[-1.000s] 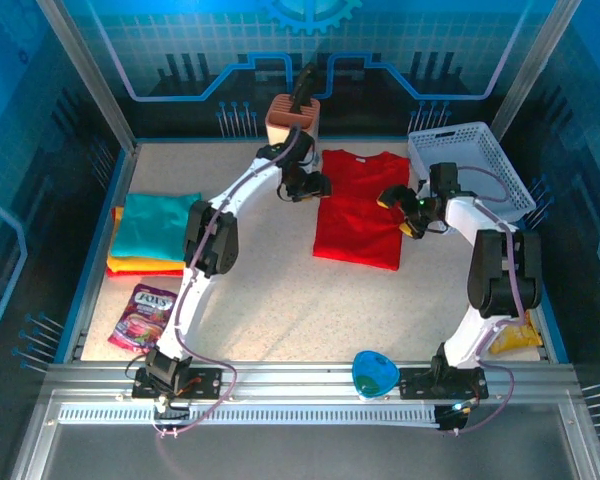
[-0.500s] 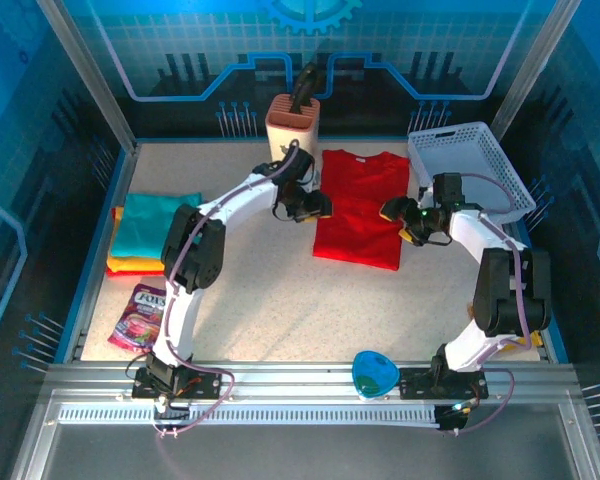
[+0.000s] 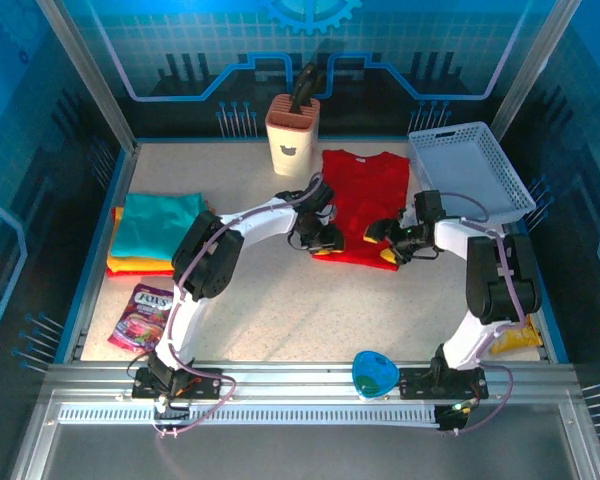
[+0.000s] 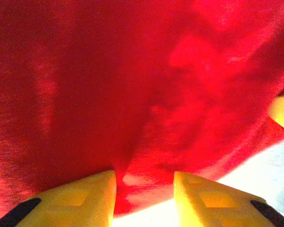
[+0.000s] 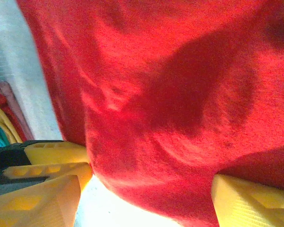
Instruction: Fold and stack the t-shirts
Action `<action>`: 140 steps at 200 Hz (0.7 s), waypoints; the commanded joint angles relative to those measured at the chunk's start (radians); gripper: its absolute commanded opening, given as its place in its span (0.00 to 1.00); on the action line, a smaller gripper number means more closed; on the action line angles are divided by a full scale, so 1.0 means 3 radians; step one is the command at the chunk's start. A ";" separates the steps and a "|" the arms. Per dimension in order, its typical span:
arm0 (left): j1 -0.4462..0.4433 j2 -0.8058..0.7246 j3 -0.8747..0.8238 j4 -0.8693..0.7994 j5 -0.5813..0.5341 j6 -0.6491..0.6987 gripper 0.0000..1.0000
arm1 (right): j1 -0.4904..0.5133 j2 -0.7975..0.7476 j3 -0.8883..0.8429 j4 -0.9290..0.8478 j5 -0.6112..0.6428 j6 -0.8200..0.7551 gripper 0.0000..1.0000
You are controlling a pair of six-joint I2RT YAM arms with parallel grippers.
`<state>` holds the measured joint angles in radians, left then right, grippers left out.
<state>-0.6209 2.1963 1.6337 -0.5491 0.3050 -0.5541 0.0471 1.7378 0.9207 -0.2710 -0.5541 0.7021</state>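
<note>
Looking from above, the red shirt (image 3: 365, 190) lay flat mid-table, well apart from the folded pile (image 3: 155, 230) at the left, with the left gripper (image 3: 326, 243) and right gripper (image 3: 385, 235) at its near hem. On the left wrist camera, the yellow fingers (image 4: 85, 196) stood slightly apart, a pucker of hem between them. On the right wrist camera, the jaws were spread wide astride the hem. Both should probably pinch front and back layers firmly before lifting together, evenly.

Speckled surface (image 3: 280, 300), red t-shirt (image 3: 365, 190) under L tool (image 3: 325, 243) & R tool (image 3: 385, 240), folded t-shirt stack (image 3: 155, 230) well left of L tool, basket (image 3: 450, 131) beyond R tool, beige holder (image 3: 292, 140) beyond L tool
</note>
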 commanded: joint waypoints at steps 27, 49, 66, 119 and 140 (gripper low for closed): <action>-0.0017 -0.0161 -0.0485 -0.0039 -0.0236 -0.0100 0.35 | 0.0054 0.0097 -0.0268 -0.0167 0.0043 -0.0182 0.73; -0.0031 -0.0290 -0.0775 0.0062 -0.0219 -0.0213 0.33 | 0.0111 0.0022 -0.0311 -0.0301 0.0119 -0.0227 0.73; -0.0052 -0.0412 -0.0986 0.0127 -0.0223 -0.0301 0.31 | 0.0164 -0.0032 -0.0318 -0.0436 0.0170 -0.0277 0.74; -0.0273 -0.0853 -0.1628 0.0462 -0.0152 -0.0662 0.31 | 0.0370 -0.0495 -0.0744 -0.0660 0.0272 -0.0264 0.74; -0.0424 -0.0902 -0.1716 0.0499 -0.0150 -0.0751 0.31 | 0.0377 -0.0835 -0.0958 -0.0778 0.0366 -0.0202 0.75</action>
<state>-0.6994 1.9263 1.1801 -0.3473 0.2817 -0.7128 0.1509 1.5562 0.7212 -0.3378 -0.5419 0.6308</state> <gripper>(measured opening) 0.309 0.746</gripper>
